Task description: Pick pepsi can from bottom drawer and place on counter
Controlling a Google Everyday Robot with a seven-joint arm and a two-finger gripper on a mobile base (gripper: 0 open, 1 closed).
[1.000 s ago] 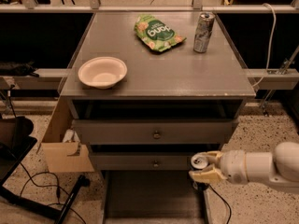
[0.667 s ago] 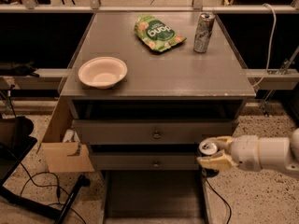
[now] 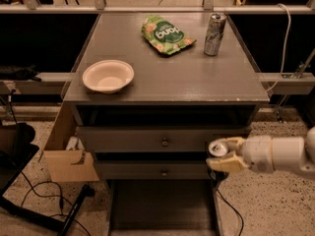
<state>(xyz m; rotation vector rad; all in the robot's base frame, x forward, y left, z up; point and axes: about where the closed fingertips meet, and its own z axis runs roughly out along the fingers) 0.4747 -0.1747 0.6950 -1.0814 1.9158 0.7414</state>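
the bench [image 3: 197, 82] is seen from the front and above, its grey top bare along the right and near sides, so room for a can is judged to be there. below it the bottom drawer [image 3: 162, 205] is pulled out toward the camera. nothing is seen on the part of its dark floor that shows, which fits a pick already made. the two knobbed drawers [image 3: 147, 140] above it are shut. the white arm [image 3: 280, 154] is reached in from the right at their height. on the bench a bag [image 3: 166, 34] is laid at the back, a bowl [image 3: 107, 75] at the left, and a silver can [image 3: 214, 27] is stood upright at the back right. the gripper [image 3: 222, 155] is held before the right end of the knobbed drawers, above the bottom drawer and below the bench top. it is closed on the pepsi can [image 3: 217, 148], kept upright, of which little but the silver top is shown. it is judged to be held out from the cabinet so that the bench edge can be cleared on the way up.
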